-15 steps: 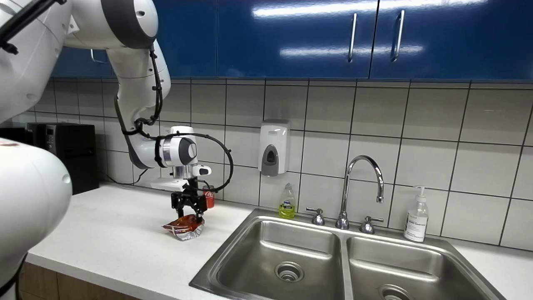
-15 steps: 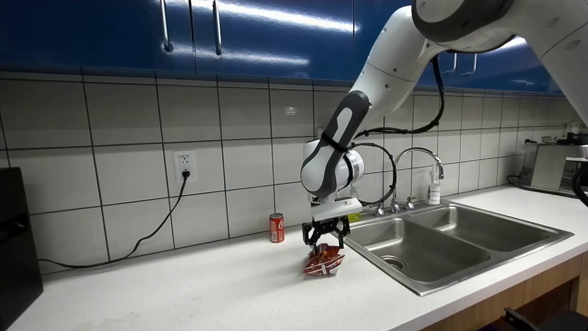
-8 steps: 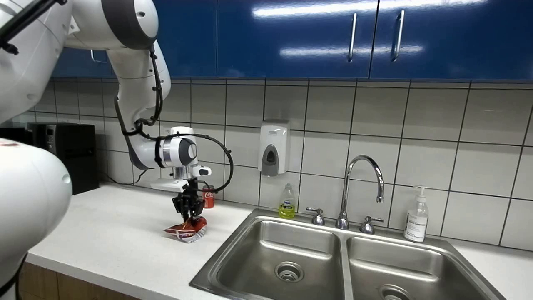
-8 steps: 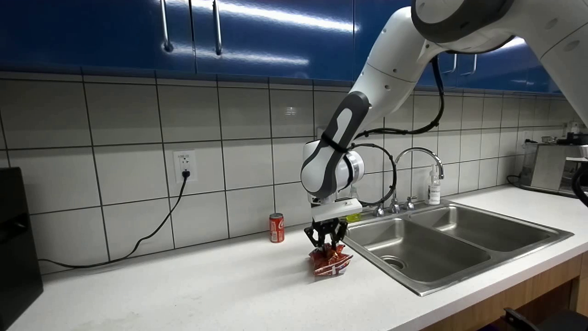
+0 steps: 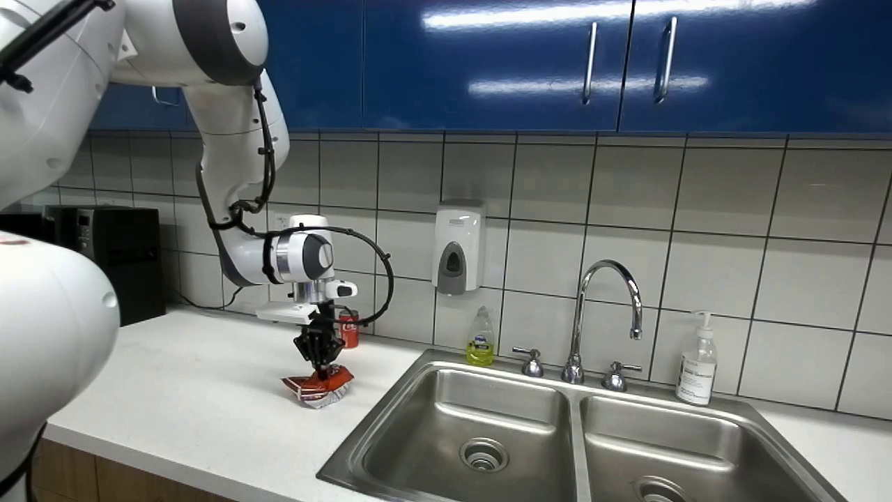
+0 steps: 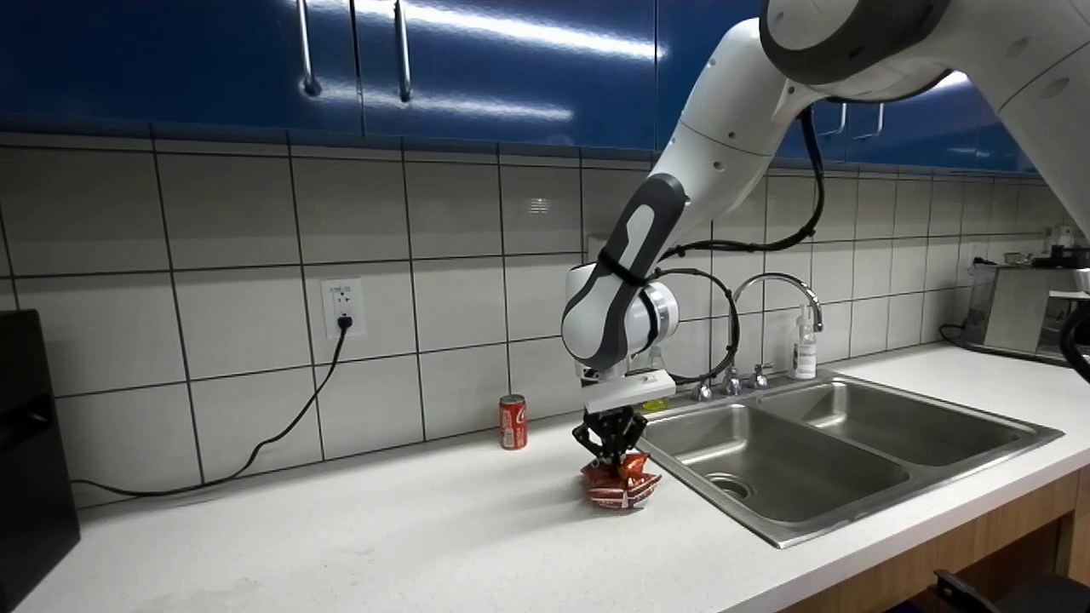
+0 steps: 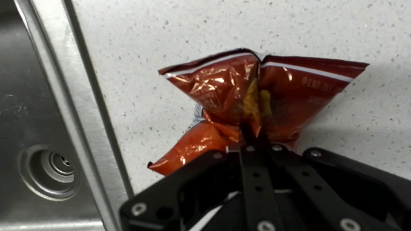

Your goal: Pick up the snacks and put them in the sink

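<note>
The snacks, a crinkly red packet (image 7: 218, 83) with a whitish stripe, fill the middle of the wrist view. My gripper (image 7: 255, 134) is shut on the packet, pinching its middle into a deep fold; the fingertips are sunk in the foil and partly hidden. In both exterior views the packet (image 5: 339, 380) (image 6: 628, 492) is at the countertop, below the gripper (image 5: 322, 373) (image 6: 615, 461); whether it touches the surface I cannot tell. The double-basin steel sink (image 5: 577, 446) (image 6: 830, 443) lies close beside it, its rim (image 7: 86, 128) at the left of the wrist view.
A small red can (image 6: 513, 423) stands near the tiled wall. Along the sink's back are a bottle of yellow-green dish soap (image 5: 481, 341), the gooseneck faucet (image 5: 580, 321) with two handles, and a pump bottle (image 5: 697, 369). A black machine (image 5: 118, 258) occupies the counter's far end.
The gripper has gone from open above the packet to shut on it. The packet has bunched up and shifted a little toward the sink together with the gripper.
</note>
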Available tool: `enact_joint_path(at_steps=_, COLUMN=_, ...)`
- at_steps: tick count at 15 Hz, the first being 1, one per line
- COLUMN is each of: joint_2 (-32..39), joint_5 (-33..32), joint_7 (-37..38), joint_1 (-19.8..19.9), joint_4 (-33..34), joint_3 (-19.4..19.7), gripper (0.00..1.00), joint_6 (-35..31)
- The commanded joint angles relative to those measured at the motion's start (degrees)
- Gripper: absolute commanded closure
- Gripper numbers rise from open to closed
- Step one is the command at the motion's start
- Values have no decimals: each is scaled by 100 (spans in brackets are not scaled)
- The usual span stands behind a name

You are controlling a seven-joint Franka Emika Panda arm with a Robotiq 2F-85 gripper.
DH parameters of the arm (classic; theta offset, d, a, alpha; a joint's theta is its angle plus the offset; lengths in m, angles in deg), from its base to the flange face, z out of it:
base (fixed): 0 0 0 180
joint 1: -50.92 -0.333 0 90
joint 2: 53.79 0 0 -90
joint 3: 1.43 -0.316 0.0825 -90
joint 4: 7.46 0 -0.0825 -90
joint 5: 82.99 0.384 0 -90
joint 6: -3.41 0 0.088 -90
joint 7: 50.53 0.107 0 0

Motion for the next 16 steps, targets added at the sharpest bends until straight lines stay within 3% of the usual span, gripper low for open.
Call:
enact_joint_path(at_steps=1, joint_2=33, joint_5=-43, joint_7=-33, joint_1=115, joint_4=75, joint_3=-1, gripper=100, joint_6=143)
enact_joint_path(at_steps=16, joint_2=-968, joint_5=141, joint_7=-166, joint_1=387, joint_4=-337, joint_3=-95, gripper=100, joint_6=-25)
